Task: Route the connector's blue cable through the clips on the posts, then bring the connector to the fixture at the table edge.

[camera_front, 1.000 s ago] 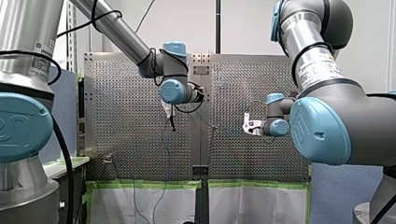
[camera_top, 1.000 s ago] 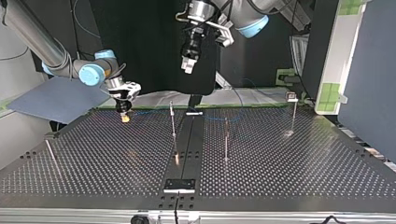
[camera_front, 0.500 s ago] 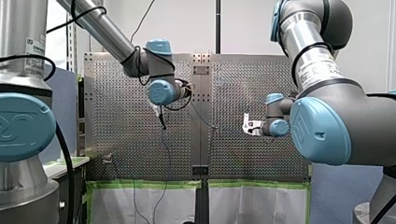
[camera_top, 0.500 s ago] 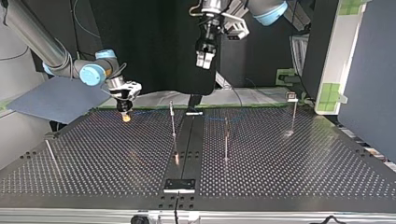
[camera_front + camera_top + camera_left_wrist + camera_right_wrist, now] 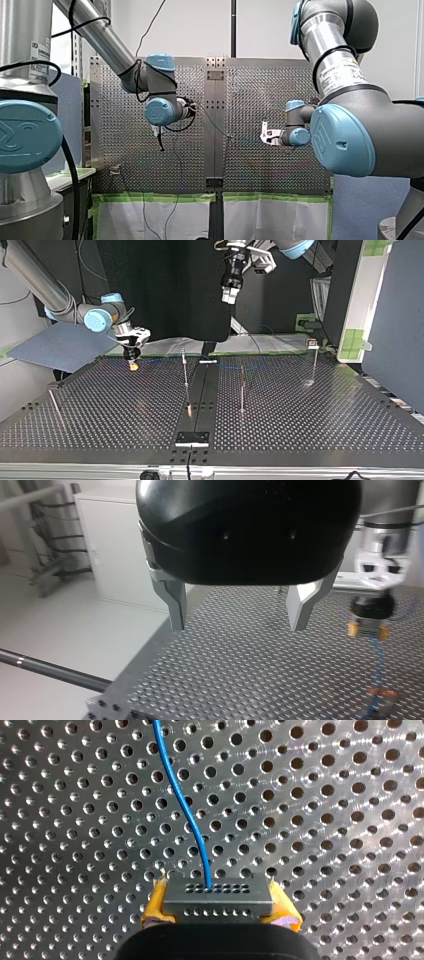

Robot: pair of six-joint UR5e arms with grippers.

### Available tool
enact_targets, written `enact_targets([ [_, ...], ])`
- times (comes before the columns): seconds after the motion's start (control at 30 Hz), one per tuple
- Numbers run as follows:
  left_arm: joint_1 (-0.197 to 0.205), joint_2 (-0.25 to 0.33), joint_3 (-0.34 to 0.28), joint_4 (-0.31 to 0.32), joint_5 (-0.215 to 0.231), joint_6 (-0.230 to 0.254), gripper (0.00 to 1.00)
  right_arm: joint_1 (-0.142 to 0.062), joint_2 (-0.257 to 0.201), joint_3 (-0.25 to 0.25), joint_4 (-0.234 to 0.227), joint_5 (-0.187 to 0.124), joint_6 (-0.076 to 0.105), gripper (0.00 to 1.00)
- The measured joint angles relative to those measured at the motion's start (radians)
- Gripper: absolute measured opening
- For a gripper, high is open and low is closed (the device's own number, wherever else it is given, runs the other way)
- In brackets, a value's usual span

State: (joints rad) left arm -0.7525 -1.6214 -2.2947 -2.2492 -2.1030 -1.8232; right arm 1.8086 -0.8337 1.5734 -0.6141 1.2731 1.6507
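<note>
Between my right gripper's (image 5: 220, 908) pads (image 5: 286, 914): the connector (image 5: 218, 895), clamped.
Its blue cable (image 5: 182, 805) leads ahead; my left gripper's (image 5: 237, 625) fingers stand apart.

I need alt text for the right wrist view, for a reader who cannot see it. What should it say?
My right gripper holds a small grey connector between its yellow pads, over the perforated table. A blue cable leaves the connector's face and curves away ahead of the gripper across the table's holes.
</note>
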Motion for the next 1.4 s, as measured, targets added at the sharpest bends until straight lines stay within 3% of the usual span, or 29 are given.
enact_targets([
  [0.23,0.008,0.0,-0.054,0.004,0.012,0.005,1.0,-0.009,-0.002,-0.009,0.002,0.018,-0.003,0.02],
  [0.47,0.021,0.0,-0.108,0.01,0.032,0.006,1.0,-0.026,-0.015,-0.021,0.005,0.071,-0.002,0.02],
  [0.63,0.028,0.0,-0.121,0.005,0.041,0.009,1.0,-0.038,-0.038,-0.032,0.006,0.079,0.001,0.02],
  [1.17,0.05,0.0,-0.122,0.007,0.053,0.021,1.0,-0.064,-0.166,-0.053,0.016,0.077,0.015,0.02],
  [1.3,0.055,0.0,-0.122,0.008,0.057,0.022,1.0,-0.071,-0.199,-0.053,0.038,0.085,0.009,0.02],
  [1.4,0.059,0.0,-0.121,0.007,0.059,0.025,1.0,-0.071,-0.226,-0.052,0.062,0.103,-0.007,0.02],
])
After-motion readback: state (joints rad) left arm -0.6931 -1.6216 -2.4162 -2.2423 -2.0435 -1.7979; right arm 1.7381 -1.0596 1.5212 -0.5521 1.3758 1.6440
